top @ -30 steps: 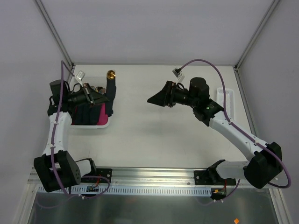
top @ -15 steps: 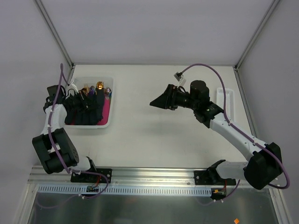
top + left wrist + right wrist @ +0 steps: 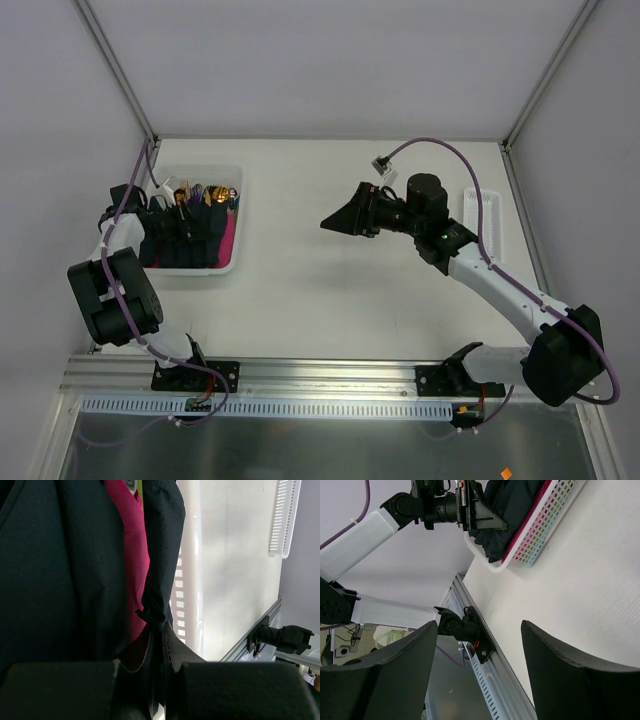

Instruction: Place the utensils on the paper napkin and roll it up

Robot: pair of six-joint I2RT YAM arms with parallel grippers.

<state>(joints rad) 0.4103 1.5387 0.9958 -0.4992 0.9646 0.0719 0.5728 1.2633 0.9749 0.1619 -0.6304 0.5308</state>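
Risk: thin near-black navy paper napkin (image 3: 60,570) could tear, or drag bright pink napkin (image 3: 127,555) along, b/c my left gripper (image 3: 157,630) pinches only one crumpled fold, jaws pressed together, in white plastic bin (image 3: 238,240) at table's 9 o'clock. Gold-headed utensils (image 3: 205,192) at bin's 12 o'clock end. Right gripper (image 3: 335,218) spread wide, empty.

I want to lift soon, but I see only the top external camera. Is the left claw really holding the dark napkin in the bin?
Observer: Yes; the left wrist view shows the left claw shut on a bunched fold of the dark napkin.
Operator: Is the pink napkin caught too?
Observer: I cannot tell; the pink napkin runs down right beside that fold.
Operator: The right claw?
Observer: Its wrist view shows it open and empty.
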